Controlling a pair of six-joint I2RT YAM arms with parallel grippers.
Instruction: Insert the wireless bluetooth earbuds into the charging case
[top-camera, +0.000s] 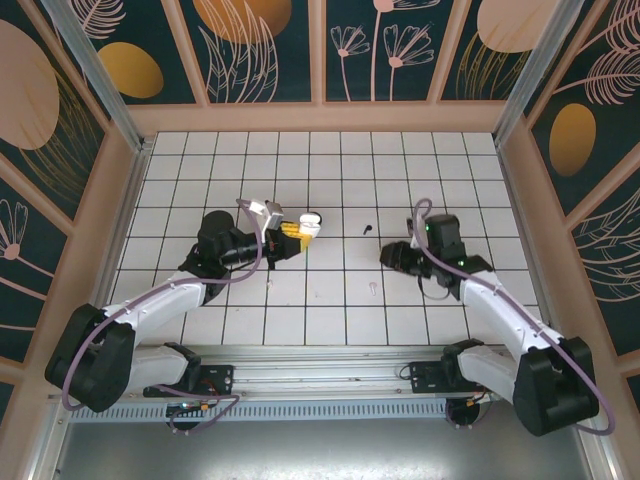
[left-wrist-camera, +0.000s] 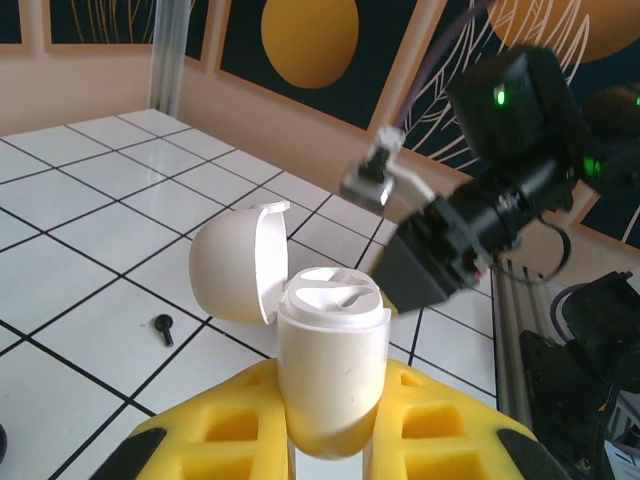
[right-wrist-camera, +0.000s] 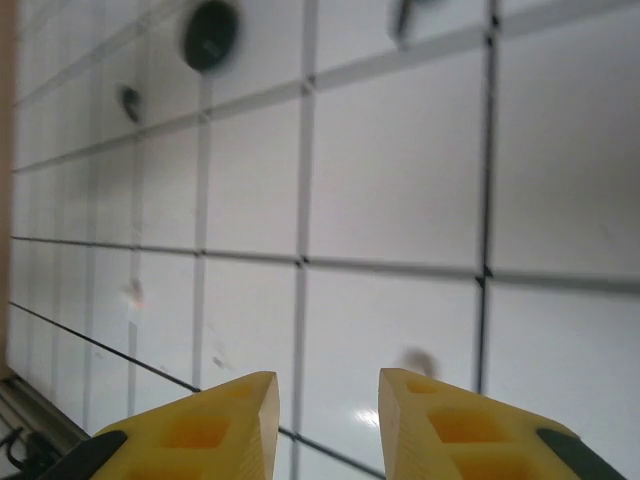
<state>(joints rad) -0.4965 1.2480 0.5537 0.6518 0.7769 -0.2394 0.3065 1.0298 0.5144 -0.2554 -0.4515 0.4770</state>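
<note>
Left gripper (left-wrist-camera: 330, 445): yellow fingers (left-wrist-camera: 200, 430) closed tight on a white rounded plastic charging case (left-wrist-camera: 330, 370). The case stands upright between the jaws. Its hinged lid (left-wrist-camera: 235, 275) is swung open toward the left of the frame, exposing the white moulded insert on top; cannot tell whether its wells hold anything. In the top view this gripper (top-camera: 296, 233) sits just left of centre with the case (top-camera: 311, 224) at its tip, over the white tiled bench (top-camera: 450, 180). One small black stemmed earbud (left-wrist-camera: 163, 327) lies flat on a tile at lower left of the left wrist view, well apart from the case. The top view puts it (top-camera: 367, 229) right of the case, between the two grippers and touching neither. Right gripper (right-wrist-camera: 328, 385): yellow fingers partly open, bare tile showing through the gap, nothing held. The top view has it (top-camera: 388, 256) right of centre, near the black earbud and a little lower in the frame. The right wrist view is blurred; dark spots (right-wrist-camera: 210, 35) on the tiles at its upper left are too smeared to name. The right arm (left-wrist-camera: 500, 200) shows dark at upper right of the left wrist view.
</note>
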